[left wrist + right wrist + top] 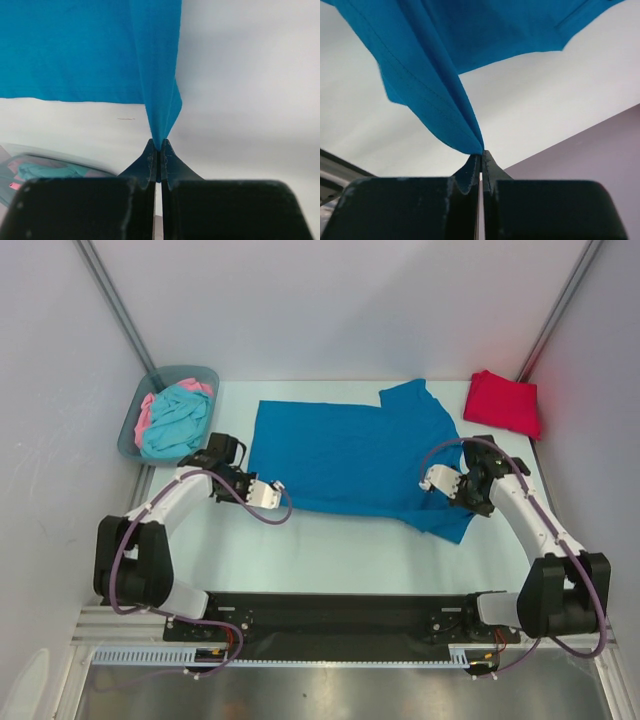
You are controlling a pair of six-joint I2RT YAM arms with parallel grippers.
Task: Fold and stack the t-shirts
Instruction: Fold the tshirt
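A deep blue t-shirt [350, 455] lies spread over the middle of the table, with a sleeve at the back right. My left gripper [274, 491] is shut on its near left edge. In the left wrist view the cloth [75, 50] rises in a pinched fold from the closed tips [159, 146]. My right gripper [427, 483] is shut on the shirt's right part. In the right wrist view a hemmed fold [435, 90] runs into the closed tips [481, 155]. A folded bright red shirt [503, 402] lies at the back right corner.
A grey-blue plastic bin [129, 430] stands at the back left. It holds a turquoise shirt [175, 420] and a pink one [146, 412], and its rim shows in the left wrist view [55, 155]. Walls close the left, back and right sides.
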